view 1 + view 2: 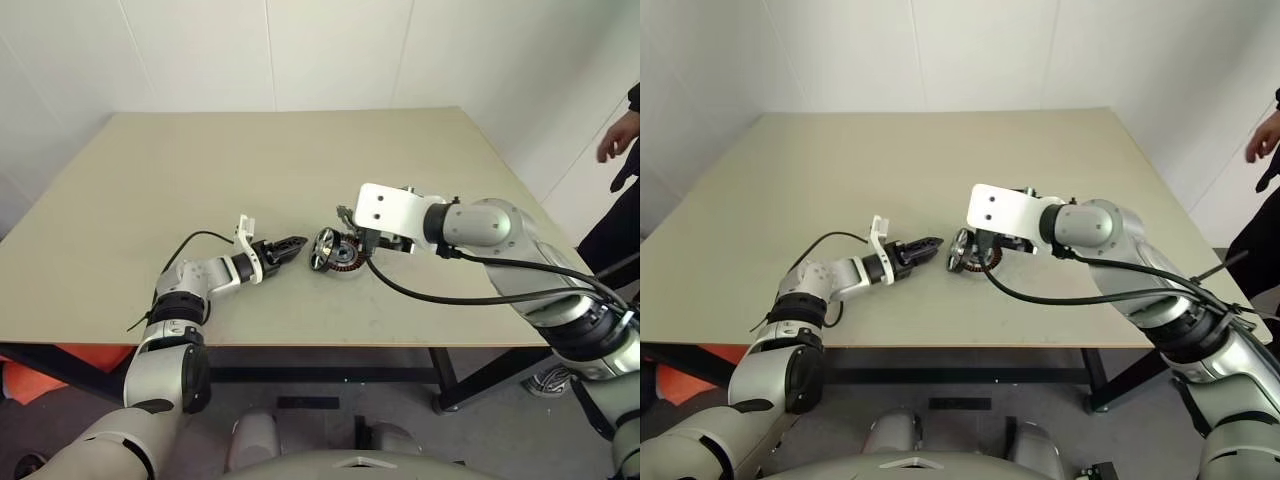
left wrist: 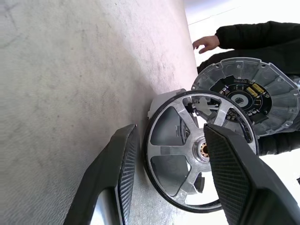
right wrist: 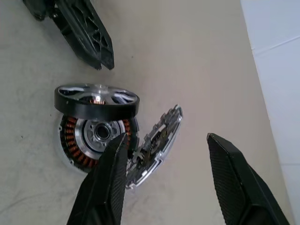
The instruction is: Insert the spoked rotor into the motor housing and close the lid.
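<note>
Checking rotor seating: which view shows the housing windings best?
Right wrist view: the housing lies face-up on the table, copper windings plain, with the rotor tilted across its rim. Head views show the housing small and partly hidden. In the left wrist view the rotor hides it.

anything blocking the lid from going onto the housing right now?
Yes. The spoked rotor sits tilted on the motor housing, propped on its rim rather than seated inside. The lid leans on edge against the housing's side, so it cannot close yet.

A big tan table (image 1: 300, 180) stands by white walls (image 1: 330, 50). A person (image 1: 622, 190) in dark clothes stands far right.
</note>
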